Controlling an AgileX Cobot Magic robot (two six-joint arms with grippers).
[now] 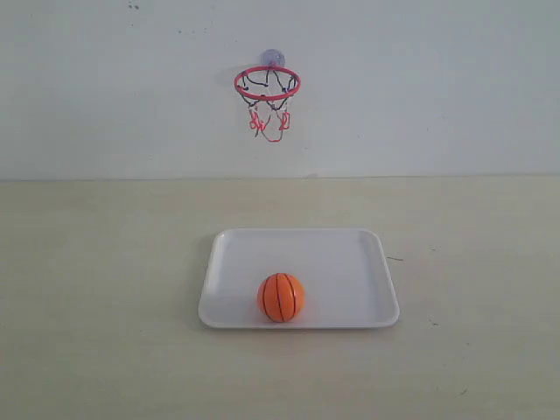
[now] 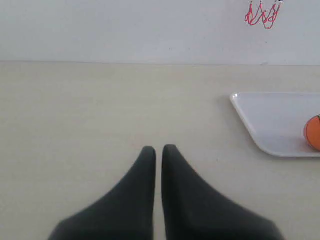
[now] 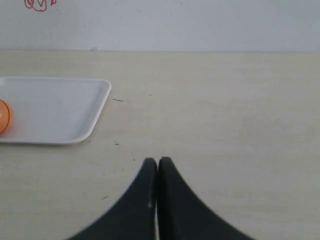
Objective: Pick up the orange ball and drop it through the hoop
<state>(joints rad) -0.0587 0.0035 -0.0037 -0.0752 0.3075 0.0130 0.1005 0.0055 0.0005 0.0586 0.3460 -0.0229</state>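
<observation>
The orange ball (image 1: 281, 297) rests near the front edge of a white tray (image 1: 350, 262) in the exterior view. It also peeks in at the edge of the left wrist view as the orange ball (image 2: 314, 132) and of the right wrist view as the orange ball (image 3: 4, 116). On the wall above hangs the hoop (image 1: 267, 84) with its red ring, net and suction cup. My left gripper (image 2: 158, 149) is shut, holding nothing, over bare table left of the tray. My right gripper (image 3: 158, 161) is shut and empty, right of the tray. Neither gripper shows in the exterior view.
The white tray (image 2: 270, 120) lies on a beige table (image 1: 105, 289) that ends at a white wall (image 1: 437, 87). Only the red net strings (image 2: 262, 15) of the hoop show in the left wrist view, and the red strings (image 3: 40, 5) in the right.
</observation>
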